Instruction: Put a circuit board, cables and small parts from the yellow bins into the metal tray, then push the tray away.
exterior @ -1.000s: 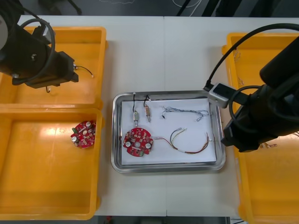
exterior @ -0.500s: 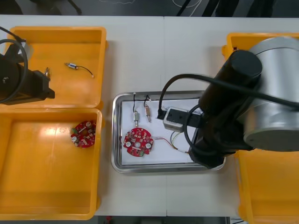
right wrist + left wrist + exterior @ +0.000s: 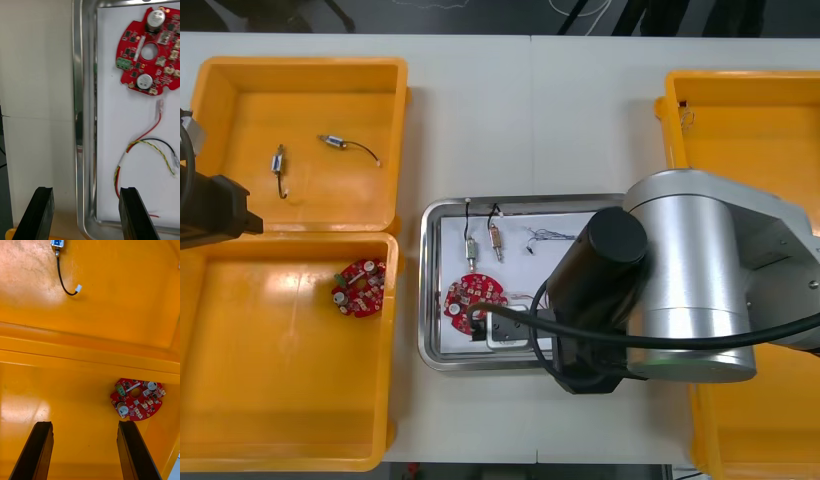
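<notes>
The metal tray (image 3: 430, 300), white inside, holds a round red circuit board (image 3: 473, 300), two small metal parts (image 3: 471, 251), a blue and white cable (image 3: 548, 236) and a red and yellow cable (image 3: 146, 152). My right arm (image 3: 680, 280) reaches across the tray's right half. My right gripper (image 3: 88, 215) is open, its fingers astride the tray's rim (image 3: 78, 112), one over the white inside near the cable, the other over the table. My left gripper (image 3: 86, 452) is open over the near left yellow bin (image 3: 75, 405), short of a second red board (image 3: 137, 399).
The far left yellow bin (image 3: 240, 75) holds two small metal parts (image 3: 278, 166), one with a black lead (image 3: 340, 143). The near left bin (image 3: 280, 400) holds the other board (image 3: 358, 288). Yellow bins (image 3: 760, 120) stand at the right. Bare table lies beyond the tray.
My right arm has swung left from the right bins across the tray, down to its near rim. My left arm has drawn back to the left edge, uncovering a small part in the far bin.
</notes>
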Motion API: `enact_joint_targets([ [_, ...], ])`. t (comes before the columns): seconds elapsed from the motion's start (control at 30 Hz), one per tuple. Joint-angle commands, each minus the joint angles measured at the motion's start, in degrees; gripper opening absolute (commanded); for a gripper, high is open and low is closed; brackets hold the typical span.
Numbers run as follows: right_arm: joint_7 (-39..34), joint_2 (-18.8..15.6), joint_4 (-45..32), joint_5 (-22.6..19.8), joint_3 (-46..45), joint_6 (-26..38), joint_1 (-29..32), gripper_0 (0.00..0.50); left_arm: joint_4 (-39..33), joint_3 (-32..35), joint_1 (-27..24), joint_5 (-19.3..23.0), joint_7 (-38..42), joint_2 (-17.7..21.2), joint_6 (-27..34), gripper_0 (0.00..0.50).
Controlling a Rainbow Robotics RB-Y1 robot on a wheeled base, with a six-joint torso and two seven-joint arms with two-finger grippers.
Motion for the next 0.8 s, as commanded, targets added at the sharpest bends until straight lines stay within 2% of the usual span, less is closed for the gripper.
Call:
enact_joint_targets([
  [0.03, 0.61, 3.31, 1.7, 2.15, 4.38, -1.46, -1.64, 0.5, -2.7, 1.57, 1.98, 0.59, -3.14, 2.62, 0.37, 0.5],
  [0.27, -0.27, 5.07, 2.84, 10.59, 11.94, -3.49, -1.64, 0.5, -5.16, 1.92, 5.5, 0.42, -4.81, 2.62, 0.37, 0.5],
  [0.8, -0.97, 8.41, 9.7, 15.95, 17.65, -8.5, -0.32, 0.5, -6.48, 2.27, 8.66, 0.15, -7.62, 2.62, 0.37, 0.5],
])
